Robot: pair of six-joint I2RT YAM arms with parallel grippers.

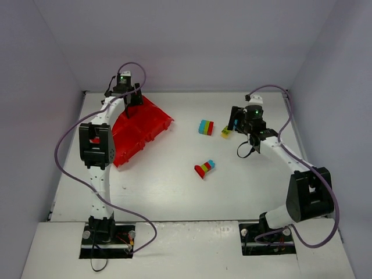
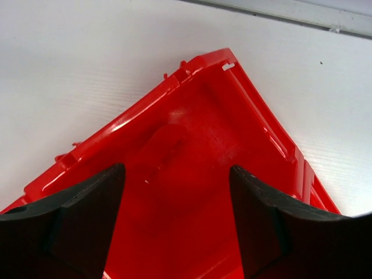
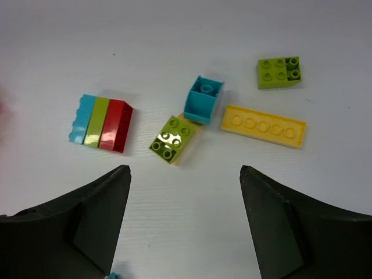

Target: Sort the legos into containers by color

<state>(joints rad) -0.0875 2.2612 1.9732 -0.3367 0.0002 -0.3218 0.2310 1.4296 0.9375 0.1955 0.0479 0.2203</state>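
Below right gripper [image 3: 185, 171], jaws spread, empty: lime brick [image 3: 172, 138] likely light, rigid, slick; pinch across side walls. Left gripper [image 2: 176, 170] agape above tray [image 2: 139, 110].

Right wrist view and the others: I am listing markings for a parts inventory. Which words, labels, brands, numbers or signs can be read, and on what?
No readable text in any view.
Studs of the far lime green brick and the yellow plate: any embossing is too small to read.
Red tray: no label or number shows.
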